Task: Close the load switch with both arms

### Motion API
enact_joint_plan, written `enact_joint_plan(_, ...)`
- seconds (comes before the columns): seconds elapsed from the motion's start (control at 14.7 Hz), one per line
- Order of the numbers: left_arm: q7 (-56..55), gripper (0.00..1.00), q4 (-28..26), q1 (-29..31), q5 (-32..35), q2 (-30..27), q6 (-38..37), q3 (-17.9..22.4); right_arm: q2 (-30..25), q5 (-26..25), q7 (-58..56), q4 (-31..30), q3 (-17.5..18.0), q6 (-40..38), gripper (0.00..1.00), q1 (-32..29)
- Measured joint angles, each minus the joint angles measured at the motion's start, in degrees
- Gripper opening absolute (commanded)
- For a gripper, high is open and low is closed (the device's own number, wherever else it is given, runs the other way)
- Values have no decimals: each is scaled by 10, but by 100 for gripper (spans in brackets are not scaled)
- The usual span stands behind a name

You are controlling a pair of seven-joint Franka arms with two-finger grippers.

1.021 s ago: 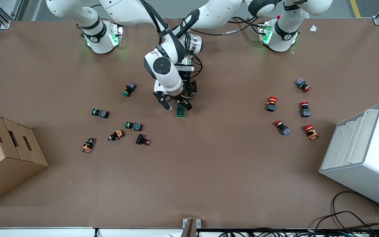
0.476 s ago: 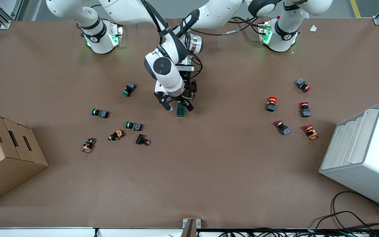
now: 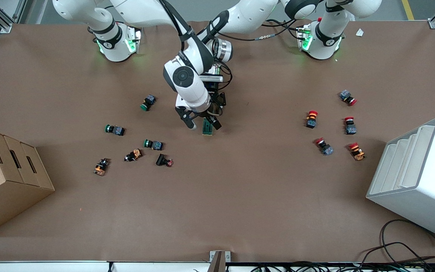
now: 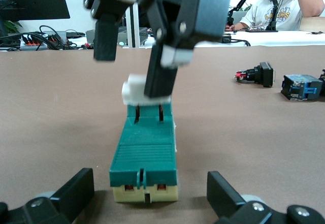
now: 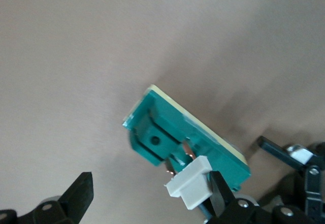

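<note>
The load switch [image 3: 207, 127], a dark-green block on a cream base with a white lever [image 4: 133, 91], lies mid-table. My left gripper [image 4: 150, 179] is open, low over the table, with one finger on each side of the switch's end and touching neither. In the front view it is mostly hidden under the right arm. My right gripper [image 3: 202, 122] is open over the switch's lever end. Neither of its fingers [image 5: 219, 189] touches the white lever [image 5: 190, 183]. The switch also shows in the right wrist view [image 5: 177, 132].
Green, orange and black push buttons [image 3: 153, 144] lie toward the right arm's end. Red ones [image 3: 311, 119] lie toward the left arm's end. A cardboard box [image 3: 6, 177] and a white bin [image 3: 417, 177] stand at the table's two ends.
My right arm and gripper have shifted slightly toward the right arm's end. The switch and the left gripper have hardly moved.
</note>
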Motion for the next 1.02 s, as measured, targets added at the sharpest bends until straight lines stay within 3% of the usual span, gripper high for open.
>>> enact_joint_plan(1.02, 6, 100, 1, 0, -2, 0, 0, 0, 73, -1, -5, 90, -7, 5, 100, -32)
